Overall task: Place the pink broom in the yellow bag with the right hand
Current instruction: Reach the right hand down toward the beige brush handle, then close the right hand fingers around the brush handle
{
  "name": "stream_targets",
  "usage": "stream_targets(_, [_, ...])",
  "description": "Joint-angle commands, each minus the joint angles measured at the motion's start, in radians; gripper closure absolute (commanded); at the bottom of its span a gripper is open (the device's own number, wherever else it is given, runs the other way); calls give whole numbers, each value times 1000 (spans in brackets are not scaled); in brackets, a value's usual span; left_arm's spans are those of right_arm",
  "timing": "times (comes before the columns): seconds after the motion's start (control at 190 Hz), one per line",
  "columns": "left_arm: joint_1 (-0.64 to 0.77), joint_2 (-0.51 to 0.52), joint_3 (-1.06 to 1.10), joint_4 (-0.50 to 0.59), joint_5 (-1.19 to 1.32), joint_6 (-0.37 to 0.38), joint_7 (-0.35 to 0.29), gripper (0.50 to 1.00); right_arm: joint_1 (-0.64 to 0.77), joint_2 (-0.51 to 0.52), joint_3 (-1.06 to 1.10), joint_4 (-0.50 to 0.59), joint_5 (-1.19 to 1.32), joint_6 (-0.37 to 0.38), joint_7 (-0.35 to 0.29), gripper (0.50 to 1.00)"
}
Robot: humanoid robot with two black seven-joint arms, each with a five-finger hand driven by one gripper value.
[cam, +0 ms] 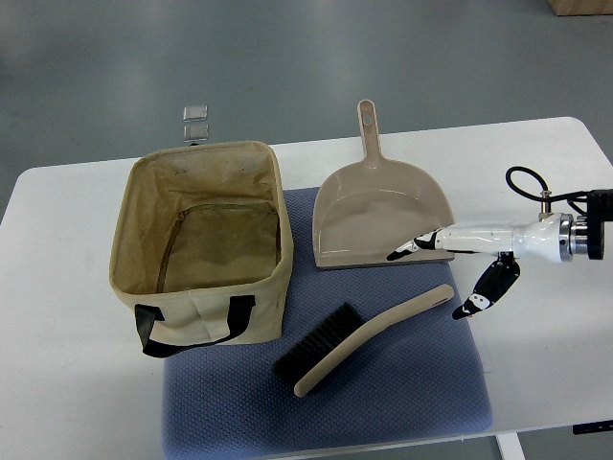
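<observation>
The broom (369,335) is a beige-pink hand brush with black bristles, lying diagonally on the blue mat (421,393), handle end toward the upper right. The yellow-beige bag (206,240) stands open to the left of it, black handles at its front. My right hand (436,278) comes in from the right edge and hovers just above and right of the broom's handle tip. Its white and black fingers are spread and hold nothing. One finger reaches over the dustpan's front edge, another points down beside the handle end. The left arm is out of view.
A beige dustpan (383,216) lies behind the broom, its handle pointing away. The white table (67,383) carries the mat, with its edge close at the front. A small clear object (196,123) sits on the floor beyond the bag.
</observation>
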Motion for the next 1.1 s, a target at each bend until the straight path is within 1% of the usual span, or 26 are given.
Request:
stream_targets(0.0, [0,0,0,1,0,-1,-1,500,-41,33,-3,-5,-114,-47,-9,574])
stream_targets(0.1, [0,0,0,0,0,1,-1,500,-63,47,-3,-5,-164,-73,-20,574])
stream_targets(0.299, [0,0,0,0,0,-1,1,500,-64,87,-1,-5,-170,-113,-58,574])
stream_targets(0.515, [0,0,0,0,0,1,1,500,-87,131,-1,-25,-218,-166,-87,587])
stream_targets(0.74, [0,0,0,0,0,1,-1,500,-106,148,0,-43,-279,-235,-104,593])
stream_targets(0.887, [0,0,0,0,0,1,-1,500,-118,153,0,-41,-285,-248,-110,599])
stream_targets(0.908, [0,0,0,0,0,1,-1,500,-120,153,0,-41,-285,-248,-110,605])
stream_targets(0.935, [0,0,0,0,0,1,1,500,-121,155,0,-41,-285,-248,-110,628])
stream_targets(0.987, [0,0,0,0,0,1,1,500,-124,159,0,-41,-285,-248,-109,636])
stream_targets(1.019, [0,0,0,0,0,1,1,500,-126,159,0,-41,-285,-248,-109,652])
stream_targets(1.034, [0,0,0,0,0,-1,-1,500,-126,159,0,-41,-285,-248,-109,668])
stream_targets(1.092, [0,0,0,0,0,-1,1,500,-127,161,0,-41,-285,-248,-109,685])
